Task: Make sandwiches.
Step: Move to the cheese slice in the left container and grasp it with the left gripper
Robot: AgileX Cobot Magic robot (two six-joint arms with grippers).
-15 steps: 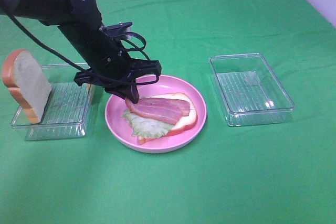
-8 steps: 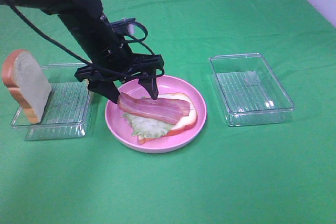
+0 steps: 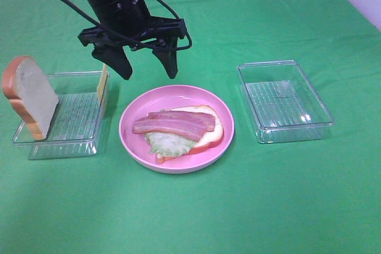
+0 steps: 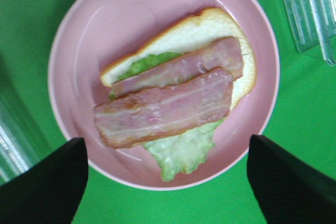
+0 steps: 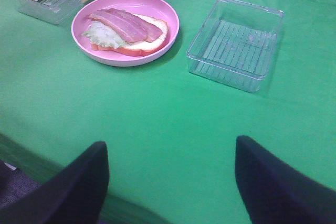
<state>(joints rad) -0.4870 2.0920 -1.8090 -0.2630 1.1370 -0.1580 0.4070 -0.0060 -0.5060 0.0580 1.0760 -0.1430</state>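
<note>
Left pincer (image 3: pixel 149 74) hovers released above the pink plate (image 3: pixel 172 96); on that plate sits the half-built sandwich (image 3: pixel 209 130), bacon (image 3: pixel 172 126) topmost; right pincer (image 5: pixel 170 150), also released, well off the plate

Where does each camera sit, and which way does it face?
Exterior high: mounted high, looking down on the green table; shows the left arm and open left pincer above the pink plate.
Left wrist: on the left arm, facing straight down at the sandwich; both fingertips show.
Right wrist: on the right arm, facing across the table toward plate and clear tray; open right pincer shows.
Shared: all three see the plate and sandwich.
</note>
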